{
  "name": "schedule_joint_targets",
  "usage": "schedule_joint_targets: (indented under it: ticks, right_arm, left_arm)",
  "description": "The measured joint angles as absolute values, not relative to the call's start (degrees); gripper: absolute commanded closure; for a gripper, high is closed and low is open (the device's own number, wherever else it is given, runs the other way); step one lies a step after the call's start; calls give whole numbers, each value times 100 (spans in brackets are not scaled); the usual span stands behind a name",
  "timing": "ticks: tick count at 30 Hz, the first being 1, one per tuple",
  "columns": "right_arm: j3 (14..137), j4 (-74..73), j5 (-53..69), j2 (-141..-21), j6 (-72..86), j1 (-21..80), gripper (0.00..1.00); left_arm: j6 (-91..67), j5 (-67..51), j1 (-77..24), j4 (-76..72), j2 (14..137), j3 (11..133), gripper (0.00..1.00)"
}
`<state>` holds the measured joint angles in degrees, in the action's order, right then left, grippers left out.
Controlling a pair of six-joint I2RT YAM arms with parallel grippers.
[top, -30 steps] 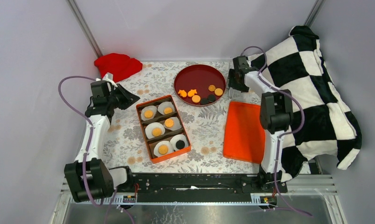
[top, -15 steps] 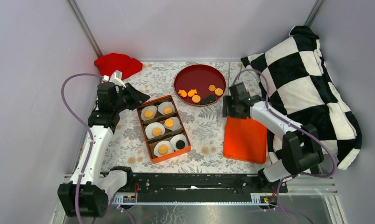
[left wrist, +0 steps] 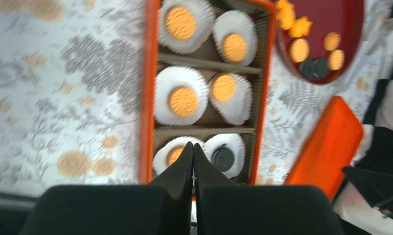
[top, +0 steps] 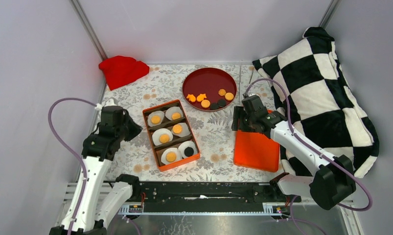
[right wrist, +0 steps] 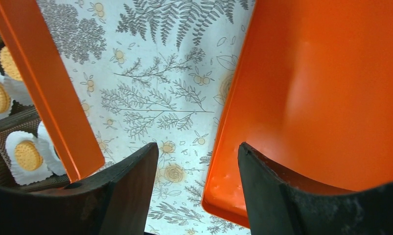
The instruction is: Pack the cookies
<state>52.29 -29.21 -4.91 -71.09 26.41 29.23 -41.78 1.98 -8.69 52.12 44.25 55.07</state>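
Observation:
An orange box (top: 148,131) holds several white paper cups, each with one cookie: orange ones (top: 164,138) and a black one (top: 189,152). More cookies (top: 205,103) lie loose on a round dark-red plate (top: 204,78). My left gripper (top: 132,129) is shut and empty, just left of the box; in the left wrist view its tips (left wrist: 193,148) hang over the box's near cups (left wrist: 233,147). My right gripper (top: 236,122) is open and empty over the left edge of the flat orange lid (top: 255,144); in the right wrist view (right wrist: 199,161) one finger is over the lid (right wrist: 326,93), the other over the cloth.
A red cloth (top: 123,69) lies at the back left. A black-and-white checked blanket (top: 326,93) fills the right side, next to the lid. A floral tablecloth (top: 214,134) covers the table between box and lid. The box's orange wall (right wrist: 47,88) shows in the right wrist view.
My left arm has drawn back toward the near left, away from the box's far corner. My right arm has swung from beside the plate to over the lid's left edge.

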Motion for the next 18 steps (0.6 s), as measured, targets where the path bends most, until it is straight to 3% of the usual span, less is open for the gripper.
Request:
schedule_joint_targets:
  ticks: [9,18]
  right_arm:
    - [5240,-2867,3,-6910,2628,2923,32]
    - [5098,-2740,276,-6790,2530,2923,31]
  left_arm:
    - [-4705,438,-974,6200,4152,4185,100]
    - [-4862,318,-1857,6158,5295,4058,100]
